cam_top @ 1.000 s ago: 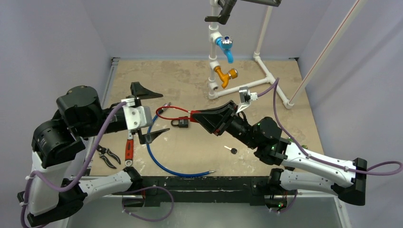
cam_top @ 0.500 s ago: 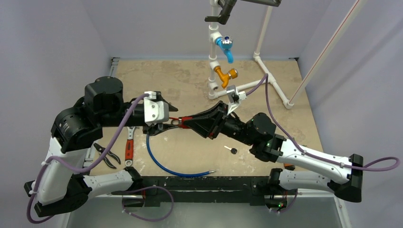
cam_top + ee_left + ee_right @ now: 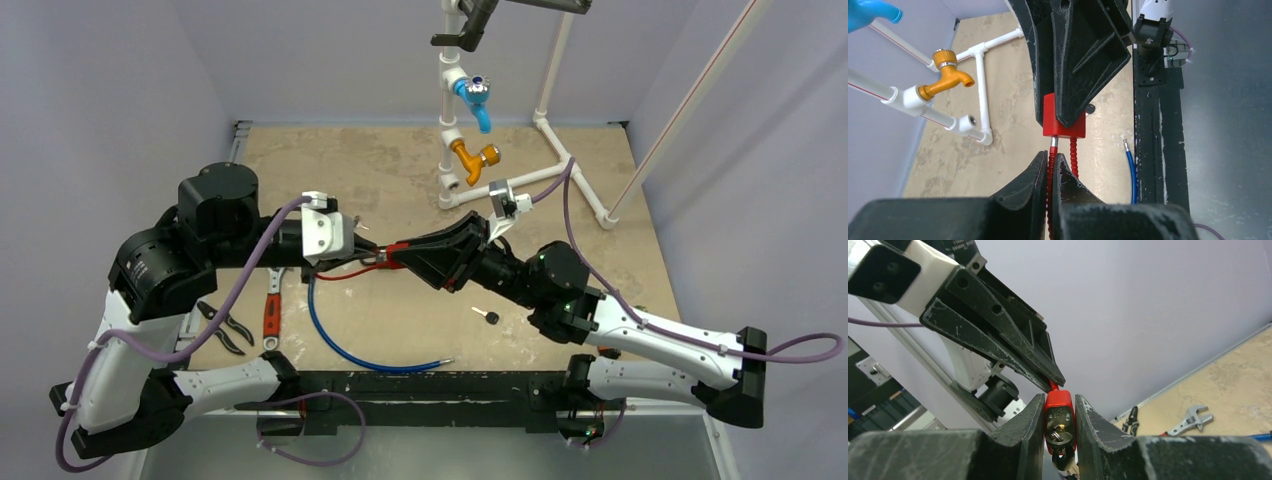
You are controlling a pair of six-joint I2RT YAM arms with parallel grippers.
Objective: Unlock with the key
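Pipe stand point(image 3: 449, 182) blocks beyond; bare table point(image 3: 636, 250) lies rightward.

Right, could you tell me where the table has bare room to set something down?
Free: the back-left corner of the table, left of the pipe frame; also the right side, between frame and right arm. Crowded: pliers, wrench and blue hose front-left; the lock, held mid-table.

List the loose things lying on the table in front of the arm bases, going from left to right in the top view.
pliers → wrench → blue cable → small key
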